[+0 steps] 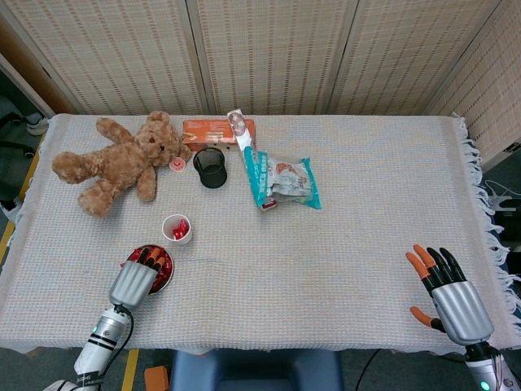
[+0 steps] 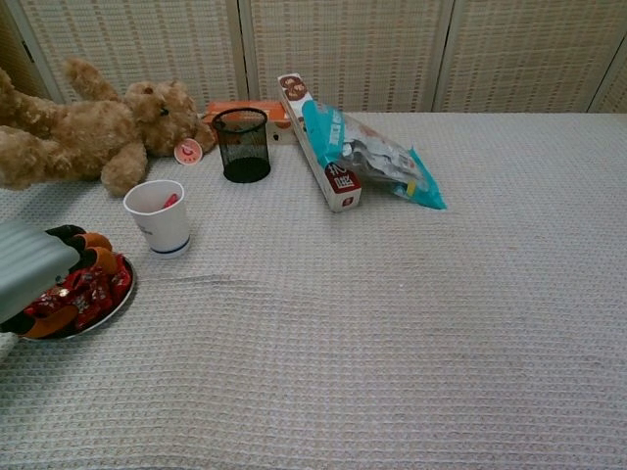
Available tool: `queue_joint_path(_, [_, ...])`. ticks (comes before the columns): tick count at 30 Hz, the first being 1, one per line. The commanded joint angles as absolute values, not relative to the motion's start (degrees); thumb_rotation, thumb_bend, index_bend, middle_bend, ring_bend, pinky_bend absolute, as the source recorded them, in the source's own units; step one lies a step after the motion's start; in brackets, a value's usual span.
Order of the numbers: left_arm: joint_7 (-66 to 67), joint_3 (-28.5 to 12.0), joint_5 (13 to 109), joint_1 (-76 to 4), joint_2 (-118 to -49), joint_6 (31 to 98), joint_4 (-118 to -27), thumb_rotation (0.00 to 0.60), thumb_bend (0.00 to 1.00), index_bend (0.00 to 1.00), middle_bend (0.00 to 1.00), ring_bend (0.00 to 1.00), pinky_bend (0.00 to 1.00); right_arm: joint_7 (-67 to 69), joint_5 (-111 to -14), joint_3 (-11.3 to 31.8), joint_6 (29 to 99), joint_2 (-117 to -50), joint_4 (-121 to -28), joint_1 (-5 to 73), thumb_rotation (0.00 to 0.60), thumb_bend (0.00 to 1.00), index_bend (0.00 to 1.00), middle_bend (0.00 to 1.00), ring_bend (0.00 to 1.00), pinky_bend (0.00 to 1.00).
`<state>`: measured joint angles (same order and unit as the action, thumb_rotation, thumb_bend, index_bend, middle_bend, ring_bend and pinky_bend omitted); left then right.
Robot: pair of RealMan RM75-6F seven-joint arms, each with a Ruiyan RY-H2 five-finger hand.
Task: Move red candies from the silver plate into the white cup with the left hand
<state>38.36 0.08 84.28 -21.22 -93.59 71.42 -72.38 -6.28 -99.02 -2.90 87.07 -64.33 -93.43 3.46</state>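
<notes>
Left hand [image 1: 134, 281] over the silver plate [image 2: 110, 305] at the near left of the table, fingers curled down onto the red candies [image 2: 86, 289]; grip on a candy cannot be told. White cup [image 1: 177, 229] just beyond the plate, upright, with red candies inside. Right hand [image 1: 449, 295] at the near right, held above the cloth, fingers spread wide, holding nothing. Teddy bear [image 1: 114, 160], black mesh cup [image 1: 210, 167] and snack bag [image 1: 285, 181] at the far side
</notes>
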Motion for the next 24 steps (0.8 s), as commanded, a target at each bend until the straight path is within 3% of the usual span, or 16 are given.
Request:
queue_joint_path(1, [38.8,0.1,84.2,-21.2,-93.6,71.4,-72.5,0.6,0.38,0.29,0.21,0.21,0.95,-6.3,-99.0,-2.9,87.0,-64.3,-93.5,3.5,0.6,0.07,0.0,0.0,0.0,0.0])
queue_joint_path(9, [39.1,0.0,83.9,-21.3,-93.9,71.0,-71.9,0.6,0.37,0.28,0.23,0.28,0.95,-6.4,-99.0,-2.9,87.0,-64.3,-93.5,3.4,0.6,0.07,0.0,0.0,0.0,0.0])
queue_joint_path(24, [38.1,0.0,83.9,-21.3,-94.3,70.9,-70.4,0.6,0.37,0.38,0.37,0.46,0.99,-6.7,-98.5,-2.8,86.5,-64.4,-93.6,3.6,0.6,0.07,0.0,0.0,0.0,0.0])
